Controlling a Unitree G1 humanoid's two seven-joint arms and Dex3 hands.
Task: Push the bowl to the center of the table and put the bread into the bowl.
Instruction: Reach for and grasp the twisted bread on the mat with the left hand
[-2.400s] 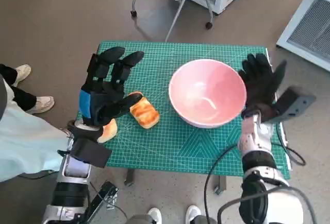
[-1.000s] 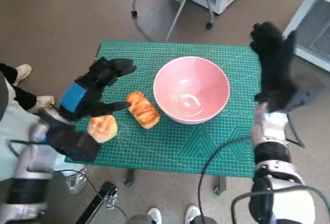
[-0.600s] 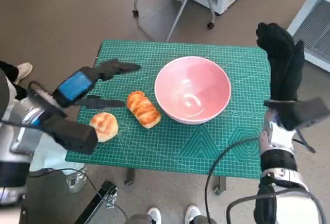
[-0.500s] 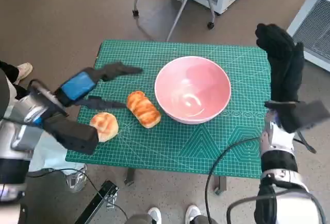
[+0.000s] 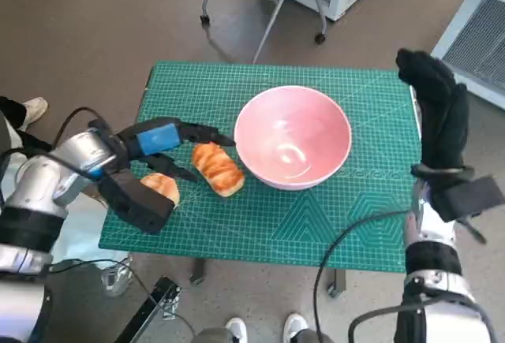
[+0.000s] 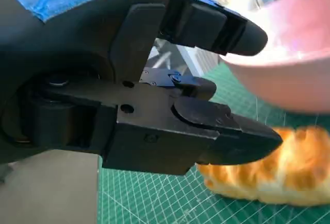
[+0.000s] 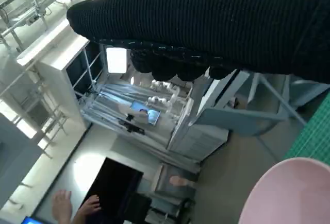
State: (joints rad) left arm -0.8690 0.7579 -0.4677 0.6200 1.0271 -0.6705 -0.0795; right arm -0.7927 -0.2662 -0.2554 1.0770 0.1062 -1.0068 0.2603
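Observation:
The pink bowl stands near the middle of the green mat table. Just to its left lies a long golden bread roll, and a round bun sits further left, partly behind my left forearm. My left hand is low over the mat with its fingers spread on either side of the roll's near end, holding nothing. The left wrist view has the roll just past the fingertips, with the bowl behind it. My right hand stands raised and flat beyond the table's right edge, empty. The bowl's rim also shows in the right wrist view.
Chair legs on casters and a white unit stand behind the table. A person's shoe shows at the left and feet at the front edge. A person's hand appears far off in the right wrist view.
The bowl has slid left toward the centre and my right hand has lifted away from it. My left hand has dropped and swung right, reaching the long roll.

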